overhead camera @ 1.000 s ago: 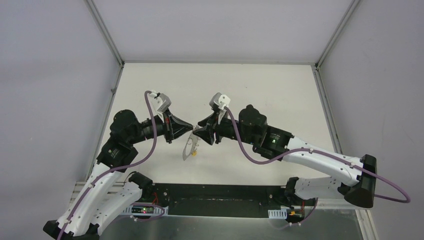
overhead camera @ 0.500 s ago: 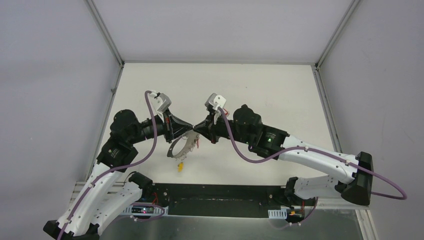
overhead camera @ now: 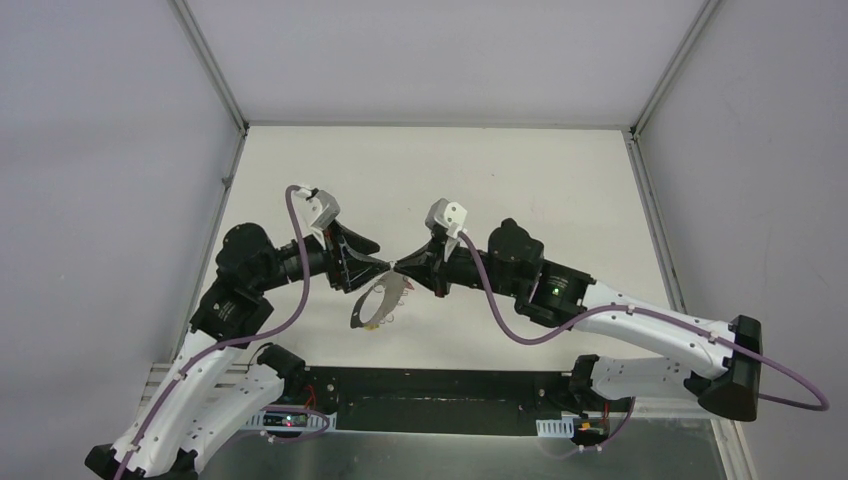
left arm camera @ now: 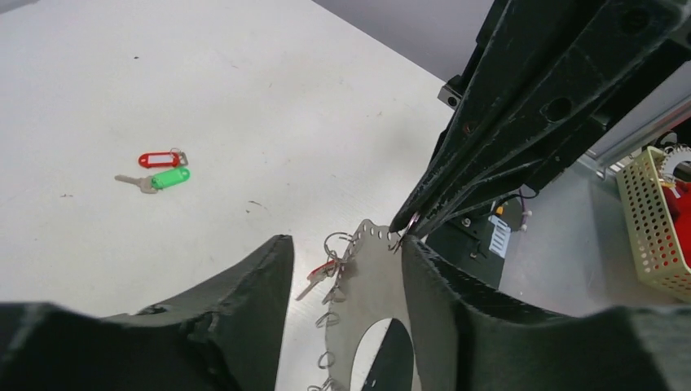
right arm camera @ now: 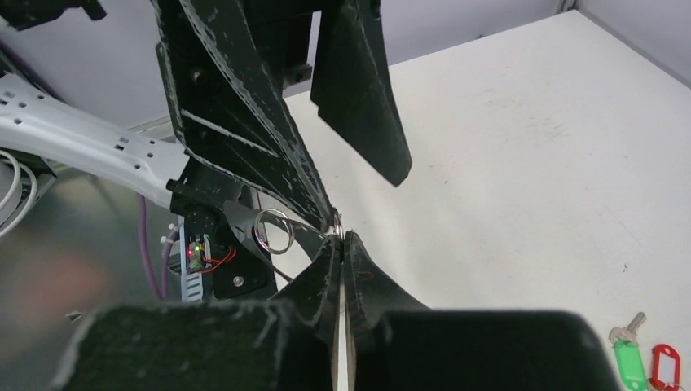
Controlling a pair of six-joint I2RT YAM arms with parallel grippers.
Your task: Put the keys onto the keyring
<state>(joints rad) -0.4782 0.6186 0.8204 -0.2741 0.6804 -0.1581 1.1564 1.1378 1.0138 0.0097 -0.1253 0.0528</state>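
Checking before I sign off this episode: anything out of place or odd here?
Yes. The keyring hangs tilted in the air, pinched only at its rim by the right gripper. The left gripper stands open around it. A green-tagged key and a red tag lie loose on the table.

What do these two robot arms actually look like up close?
The left arm and right arm have white shells low down and black joints higher up. A purple cable loops along each. Each wrist bears a pale grey camera block. The left gripper and right gripper have black tapering fingers.
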